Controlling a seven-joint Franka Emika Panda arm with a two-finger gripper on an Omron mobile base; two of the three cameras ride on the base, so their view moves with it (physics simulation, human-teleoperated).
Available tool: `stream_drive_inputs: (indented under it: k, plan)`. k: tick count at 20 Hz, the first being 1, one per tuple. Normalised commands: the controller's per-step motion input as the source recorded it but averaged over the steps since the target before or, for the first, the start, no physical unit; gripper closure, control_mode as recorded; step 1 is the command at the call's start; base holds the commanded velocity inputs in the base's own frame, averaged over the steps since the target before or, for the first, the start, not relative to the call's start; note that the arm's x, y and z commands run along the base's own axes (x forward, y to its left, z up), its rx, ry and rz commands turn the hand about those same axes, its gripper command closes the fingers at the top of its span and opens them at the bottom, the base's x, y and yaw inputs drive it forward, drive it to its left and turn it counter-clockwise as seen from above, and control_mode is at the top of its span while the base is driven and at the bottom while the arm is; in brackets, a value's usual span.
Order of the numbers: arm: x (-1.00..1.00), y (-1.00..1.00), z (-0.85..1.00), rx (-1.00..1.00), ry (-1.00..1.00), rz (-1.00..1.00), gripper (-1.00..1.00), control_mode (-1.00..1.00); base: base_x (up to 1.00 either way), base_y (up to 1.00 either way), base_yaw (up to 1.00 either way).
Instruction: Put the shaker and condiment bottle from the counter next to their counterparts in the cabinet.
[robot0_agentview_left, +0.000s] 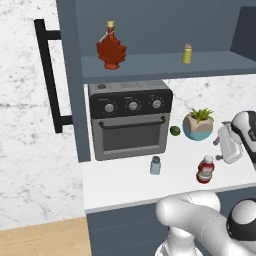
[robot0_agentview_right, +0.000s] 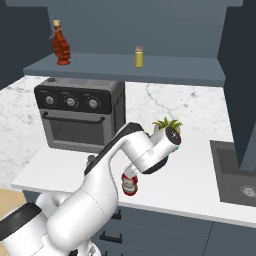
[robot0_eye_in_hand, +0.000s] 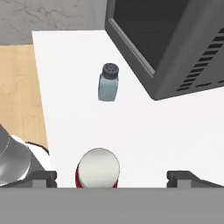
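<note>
Claw (robot0_eye_in_hand: 112, 177) held wide above the ketchup bottle (robot0_eye_in_hand: 98, 168), shaker (robot0_eye_in_hand: 108, 82) beyond; descent and closing judged next.

- worktop (robot0_agentview_left: 125, 185), flat white, over dark blue-grey base cabinets
- on it: toaster oven (robot0_agentview_left: 130, 120) at back left; shaker (robot0_agentview_left: 155, 165) upright just in front of the oven; condiment bottle (robot0_agentview_left: 205, 169) upright, right of shaker, apart from it
- potted plant (robot0_agentview_left: 198, 124) at back right; small green fruit (robot0_agentview_left: 175, 131) between oven and plant
- cabinet shelf (robot0_agentview_left: 165, 67) above: maple-leaf bottle (robot0_agentview_left: 111, 47) left, yellow shaker (robot0_agentview_left: 187, 54) right, well apart
</note>
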Motion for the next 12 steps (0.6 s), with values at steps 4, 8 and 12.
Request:
stream_drive_inputs:
  k: [4, 8, 12]
  plan:
    - [0.00, -0.09, -0.29, 0.00, 0.00, 0.00, -1.00, -1.00, 0.00, 0.00, 0.00]
    - [0.00, -0.10, -0.18, 0.00, 0.00, 0.00, -1.00, -1.00, 0.00, 0.00, 0.00]
    - [0.00, -0.10, -0.08, 0.00, 0.00, 0.00, -1.00, -1.00, 0.00, 0.00, 0.00]
